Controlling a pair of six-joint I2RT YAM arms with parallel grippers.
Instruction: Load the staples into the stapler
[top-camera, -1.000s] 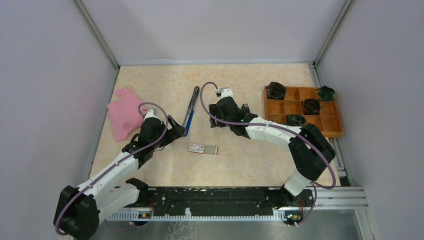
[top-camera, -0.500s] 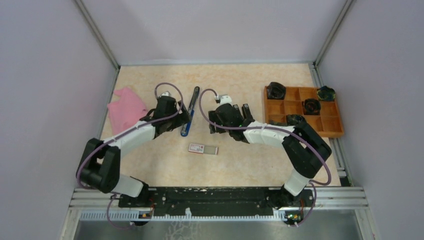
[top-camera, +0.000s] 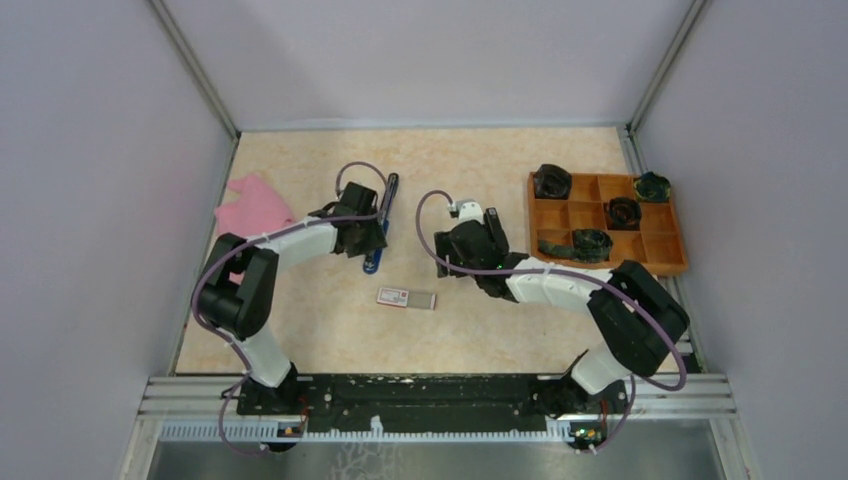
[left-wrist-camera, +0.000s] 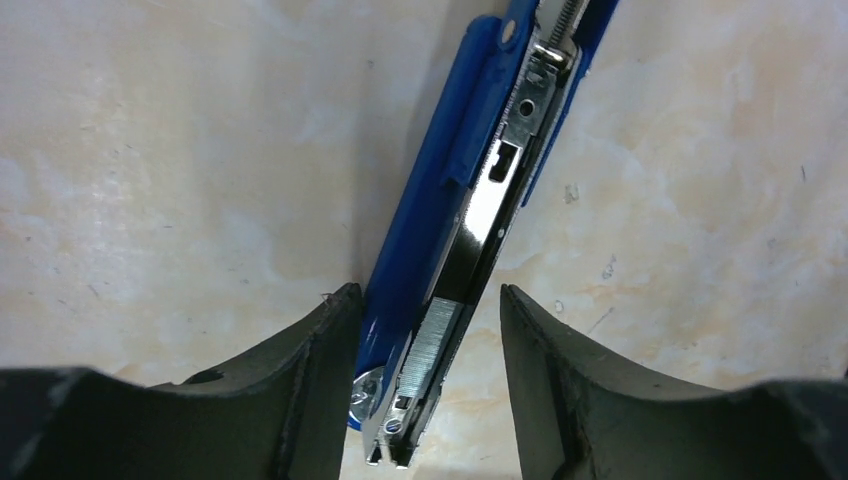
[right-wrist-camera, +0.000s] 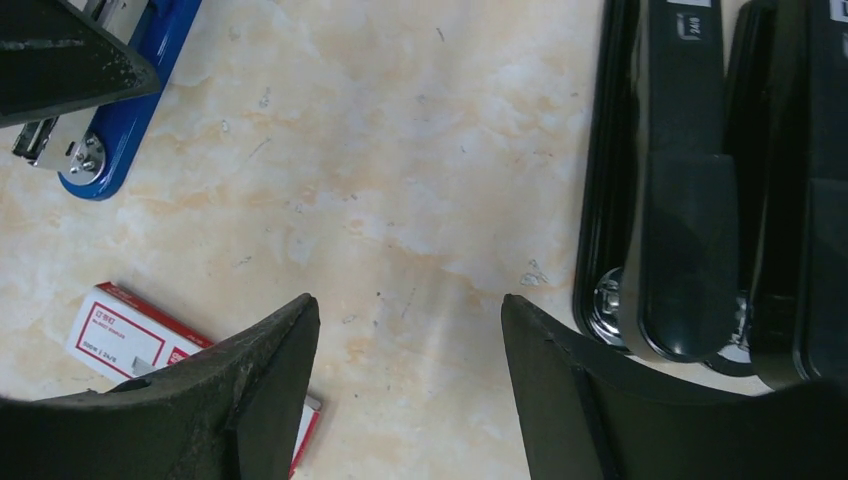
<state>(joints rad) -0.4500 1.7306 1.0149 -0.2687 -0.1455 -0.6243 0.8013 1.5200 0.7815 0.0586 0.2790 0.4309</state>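
Left gripper: I am holding the jaws apart, straddling the near end of the stapler and gripping nothing.
Right gripper: I am hovering with jaws spread and empty over the table.
Stapler axis: lying opened flat, running near-to-far, metal magazine facing up.
Staples: lying on the table, nearer the arm bases than both grippers, long axis left-to-right.
Nearer arm: both are sitting close. With the left at the stapler, I am judging the right free to fetch.

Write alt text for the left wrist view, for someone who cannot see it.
A blue stapler, opened with its metal magazine exposed, lies on a beige marbled table. The open left gripper straddles one end of it with two black fingers.
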